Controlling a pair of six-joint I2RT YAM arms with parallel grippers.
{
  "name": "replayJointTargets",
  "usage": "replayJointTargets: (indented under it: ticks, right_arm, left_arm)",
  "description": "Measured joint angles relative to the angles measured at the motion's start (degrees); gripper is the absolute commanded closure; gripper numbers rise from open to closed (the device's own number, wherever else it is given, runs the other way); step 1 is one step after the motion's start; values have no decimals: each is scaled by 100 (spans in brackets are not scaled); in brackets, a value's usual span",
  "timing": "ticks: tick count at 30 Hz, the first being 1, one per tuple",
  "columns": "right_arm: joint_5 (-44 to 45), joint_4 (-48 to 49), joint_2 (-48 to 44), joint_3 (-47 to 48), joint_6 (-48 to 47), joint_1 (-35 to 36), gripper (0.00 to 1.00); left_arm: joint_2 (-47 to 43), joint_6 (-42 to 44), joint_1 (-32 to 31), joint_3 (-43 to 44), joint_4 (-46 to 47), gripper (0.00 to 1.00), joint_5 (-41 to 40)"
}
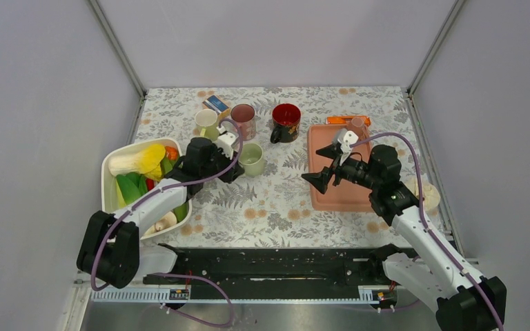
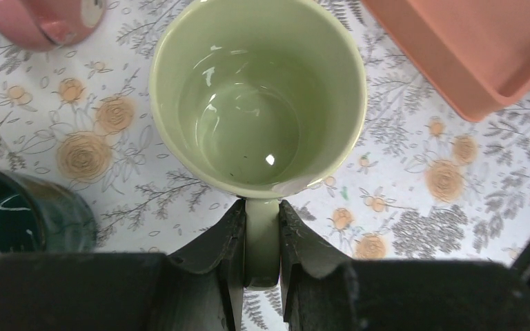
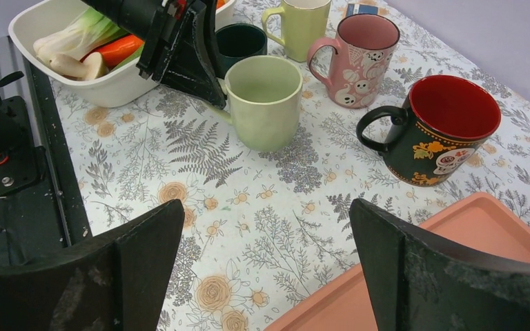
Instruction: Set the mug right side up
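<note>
Floral tabletop (image 1: 276, 207) | pale green mug (image 2: 259, 96) upright, mouth up | left gripper (image 2: 262, 217) clamped on its handle | right gripper (image 3: 266, 234) spread wide by salmon tray (image 1: 338, 196)

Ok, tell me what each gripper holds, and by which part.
Left gripper pinches the green mug by its handle; right gripper is open, holding nothing.
</note>
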Motion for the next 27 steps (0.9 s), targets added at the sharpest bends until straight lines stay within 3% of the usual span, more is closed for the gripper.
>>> replayJointTargets:
  ticks: [12, 27]
  right_arm:
    - [-57, 155, -83, -133, 13, -184, 1]
    - [-109, 251, -120, -190, 55, -264, 1]
  left_arm:
    - [649, 68, 52, -55, 520, 100, -697]
    - [1405, -7, 52, 734, -83, 100, -979]
